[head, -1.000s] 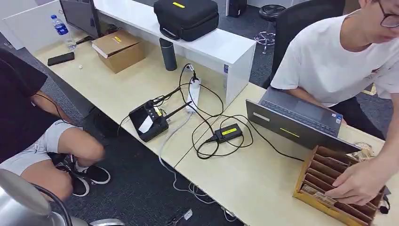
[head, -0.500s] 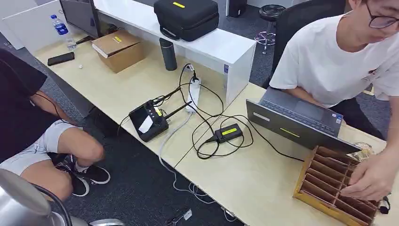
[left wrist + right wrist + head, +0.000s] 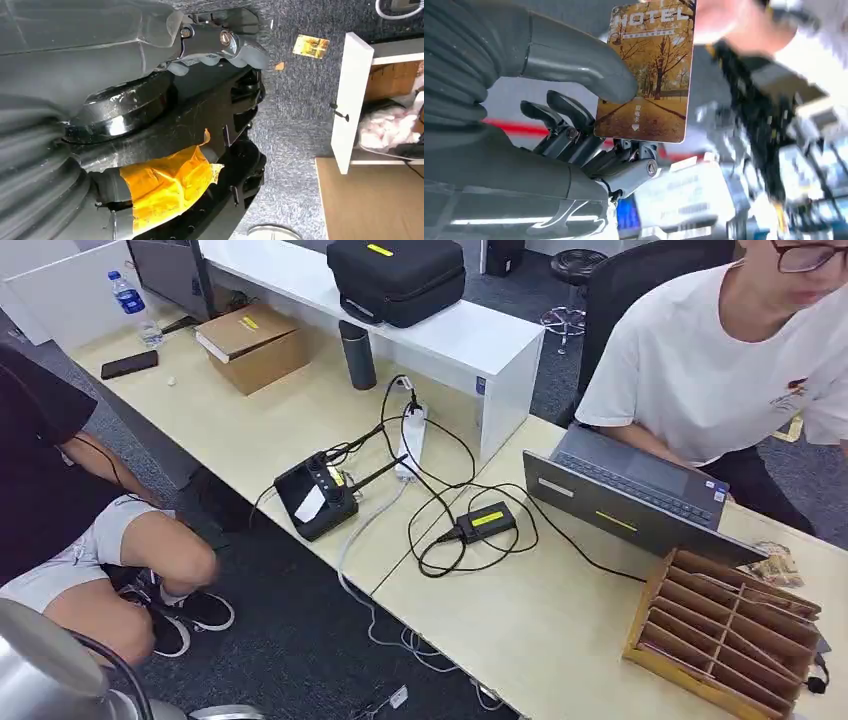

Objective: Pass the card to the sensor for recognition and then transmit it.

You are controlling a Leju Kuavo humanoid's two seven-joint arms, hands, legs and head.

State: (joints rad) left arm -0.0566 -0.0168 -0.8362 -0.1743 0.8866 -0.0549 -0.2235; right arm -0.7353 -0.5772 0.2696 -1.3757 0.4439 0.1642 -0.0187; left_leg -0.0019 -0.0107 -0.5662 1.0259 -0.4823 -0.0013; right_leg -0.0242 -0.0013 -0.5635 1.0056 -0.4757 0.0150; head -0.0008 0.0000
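Right hand [image 3: 589, 120] has the card: I see the gold-brown plastic hotel card with autumn trees printed on it [image 3: 646, 70] pinched between the thick grey thumb, pressed on its printed face, and the darker fingers [image 3: 569, 112] curled behind it. Card stands past the fingertips, "HOTEL" end away from the palm. Background in the right wrist view is motion-blurred; I can't tell what's behind the card.

Left hand [image 3: 220, 45]: in the left wrist view it's close against dark robot body parts, over grey carpet. Can't tell whether its fingers are spread or curled.

Head view: long pale wood desk [image 3: 540, 630] on dark grey carpet, white raised shelf [image 3: 440, 330] along the back. Person in a white t-shirt [image 3: 720, 360] sits behind a grey laptop [image 3: 630, 495]. Second person in dark top and grey shorts [image 3: 60, 510] sits left of the desk.

Containers: brown wooden slotted card rack [image 3: 725, 630] at the desk's right end, just in front of the laptop; I can't make out cards in its slots. Closed cardboard box [image 3: 250, 345] near the desk's far left. Black zip case [image 3: 395, 275] on the shelf.
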